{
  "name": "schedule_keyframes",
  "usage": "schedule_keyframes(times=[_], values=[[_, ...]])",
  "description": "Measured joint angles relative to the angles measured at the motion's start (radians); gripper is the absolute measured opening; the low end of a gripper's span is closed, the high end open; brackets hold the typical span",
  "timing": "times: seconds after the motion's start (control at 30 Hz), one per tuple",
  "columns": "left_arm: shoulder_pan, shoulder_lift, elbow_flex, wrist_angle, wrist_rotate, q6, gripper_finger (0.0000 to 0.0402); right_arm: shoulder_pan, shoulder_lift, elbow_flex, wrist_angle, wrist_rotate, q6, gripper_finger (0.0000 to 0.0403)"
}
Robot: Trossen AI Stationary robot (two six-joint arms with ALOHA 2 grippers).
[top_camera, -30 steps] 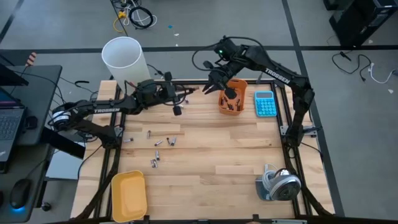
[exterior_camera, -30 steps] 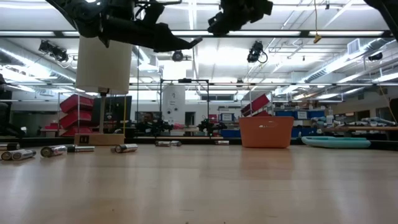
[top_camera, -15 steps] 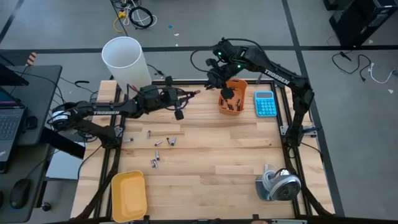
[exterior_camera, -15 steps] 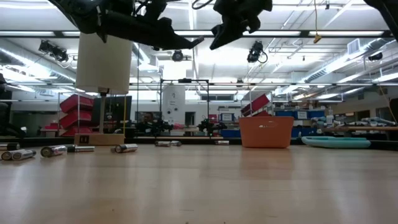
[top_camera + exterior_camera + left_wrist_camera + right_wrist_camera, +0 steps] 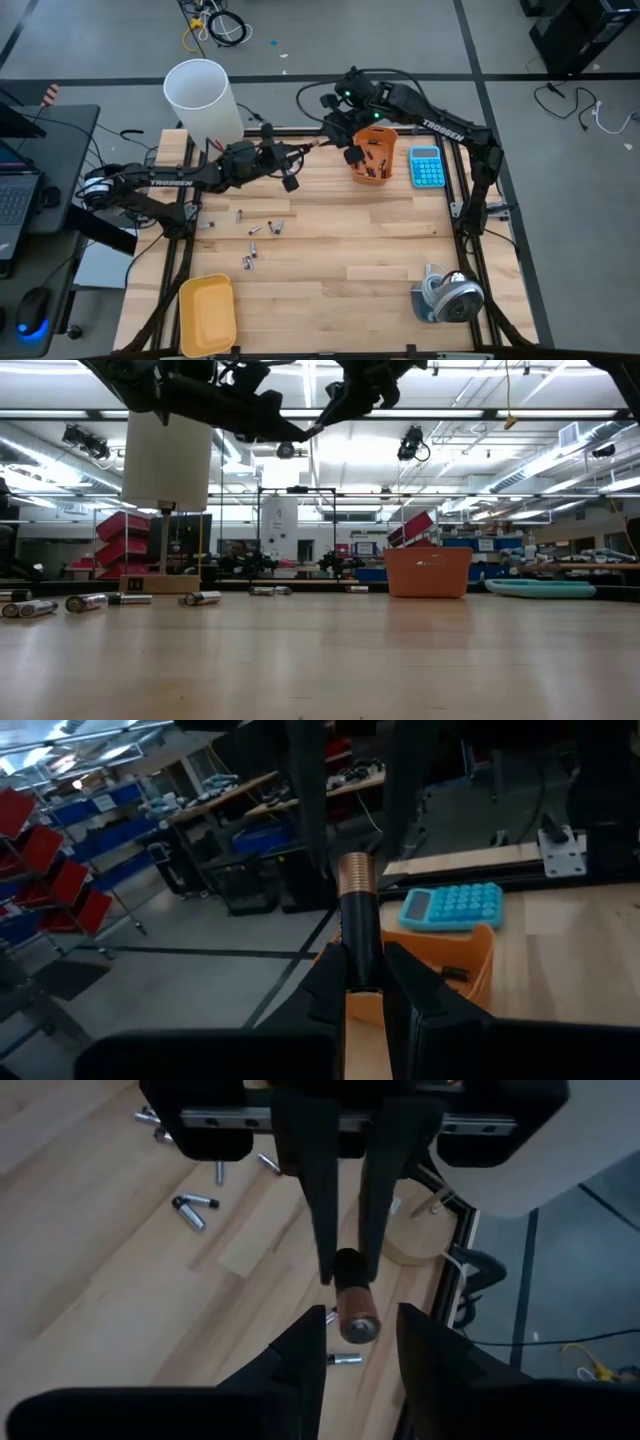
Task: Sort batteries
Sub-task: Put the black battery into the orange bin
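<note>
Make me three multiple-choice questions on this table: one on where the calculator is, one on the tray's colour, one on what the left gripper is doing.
1. The calculator lies:
A. beside the orange bin
B. in the tray
C. under the white cylinder

2. The tray at the table's front left is:
A. green
B. yellow
C. red

3. The left gripper is:
A. open and empty
B. shut on the calculator
C. shut on a battery

Answers: A, the high view shows it next to the bin. B, it is plainly yellow. C, its jaws pinch a copper-tipped cell in mid-air, and the right gripper faces it with open jaws.
</note>
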Motion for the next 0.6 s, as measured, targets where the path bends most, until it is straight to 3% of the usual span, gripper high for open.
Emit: schedule_keyframes(times=[0.6], values=[[0.001,0.001,0.0,0.068,0.031,0.023,0.0026,0.014,0.0,0.0,0.017,-0.003,-0.007,0.0113]])
